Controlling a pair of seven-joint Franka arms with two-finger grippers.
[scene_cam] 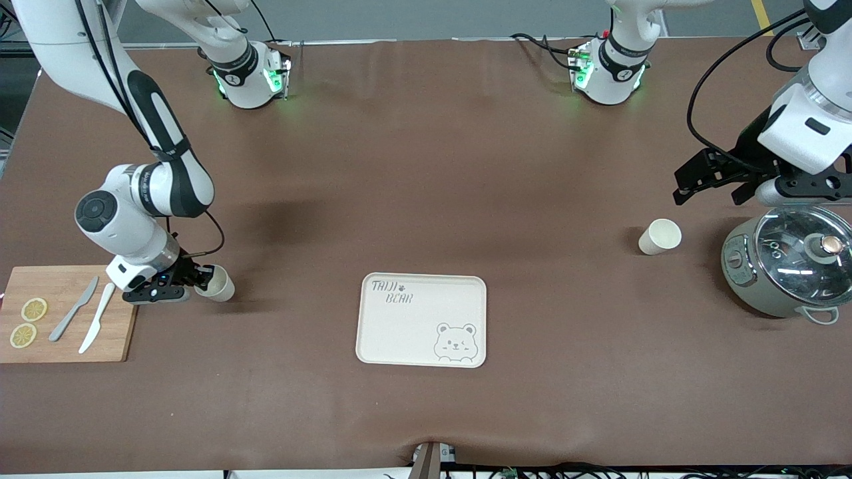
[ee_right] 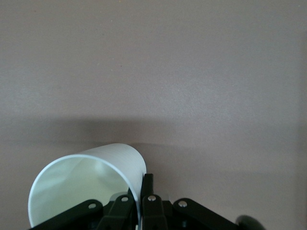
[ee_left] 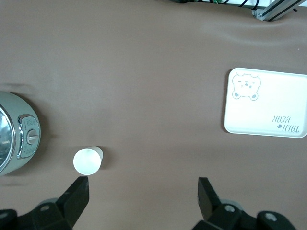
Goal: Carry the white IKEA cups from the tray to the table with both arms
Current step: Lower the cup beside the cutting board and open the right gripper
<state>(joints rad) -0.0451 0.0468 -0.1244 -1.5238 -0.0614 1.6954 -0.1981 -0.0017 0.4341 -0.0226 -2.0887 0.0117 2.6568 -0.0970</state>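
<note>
Cups: one cup sits by the cutting board at the right arm's end of the table, its rim wall pinched by the right gripper. Second cup stands free near the grey-green pot, approx 9 o'clock from it in front view. Left gripper hangs w/ fingers spread wide, over bare table above that cup. Bear tray lies mid-table between both cups.

Small cream-white handleless tapered cup upright on the brown table beside the pot, identical cup tilted, rim pinched beside the board
</note>
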